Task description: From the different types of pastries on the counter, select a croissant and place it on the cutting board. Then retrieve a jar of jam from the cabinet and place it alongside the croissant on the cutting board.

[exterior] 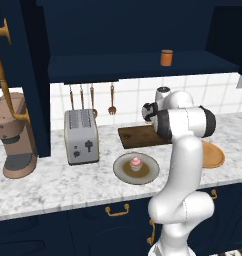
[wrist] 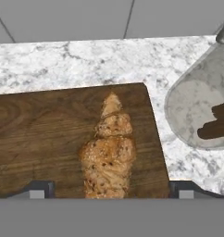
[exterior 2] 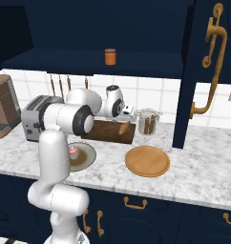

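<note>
The golden-brown lumpy croissant [wrist: 109, 155] lies on the dark brown wooden cutting board [wrist: 40, 134], lower centre of my hand view. My gripper [wrist: 109, 190] hangs spread wide above it, gripping nothing. The orange jam jar [exterior: 166, 58] stands on the navy cabinet shelf [exterior: 108, 67].
</note>
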{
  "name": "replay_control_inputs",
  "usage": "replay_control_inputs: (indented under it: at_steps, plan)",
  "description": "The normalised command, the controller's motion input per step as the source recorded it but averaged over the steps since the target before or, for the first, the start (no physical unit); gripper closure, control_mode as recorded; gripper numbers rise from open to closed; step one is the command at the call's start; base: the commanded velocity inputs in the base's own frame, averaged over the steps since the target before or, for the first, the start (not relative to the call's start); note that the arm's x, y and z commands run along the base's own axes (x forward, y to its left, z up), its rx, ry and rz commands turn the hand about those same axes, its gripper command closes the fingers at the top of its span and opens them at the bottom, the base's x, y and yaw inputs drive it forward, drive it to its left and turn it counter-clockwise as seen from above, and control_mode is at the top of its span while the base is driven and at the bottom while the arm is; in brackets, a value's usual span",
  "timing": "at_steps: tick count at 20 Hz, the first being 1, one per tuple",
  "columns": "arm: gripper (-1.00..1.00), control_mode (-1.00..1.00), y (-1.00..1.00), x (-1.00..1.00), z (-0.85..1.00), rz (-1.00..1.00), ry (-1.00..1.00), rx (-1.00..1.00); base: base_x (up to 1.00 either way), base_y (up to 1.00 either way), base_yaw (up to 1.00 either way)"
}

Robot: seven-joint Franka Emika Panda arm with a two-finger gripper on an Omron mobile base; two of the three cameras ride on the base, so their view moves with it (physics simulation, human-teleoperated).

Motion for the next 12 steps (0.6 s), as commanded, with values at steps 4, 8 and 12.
replay_control_inputs:
  at_steps: [4, 8, 12]
  plan:
    - [-1.0, -1.0, -0.05, -0.18, 0.31, 0.0, -0.11, 0.0, 0.0, 0.0, 0.0]
    - [-1.0, -1.0, 0.0, -0.72, 0.0, -0.01, -0.06, 0.0, 0.0, 0.0, 0.0]
    - [-1.0, -1.0, 0.0, -0.69, 0.01, -0.01, -0.11, 0.0, 0.0, 0.0, 0.0]
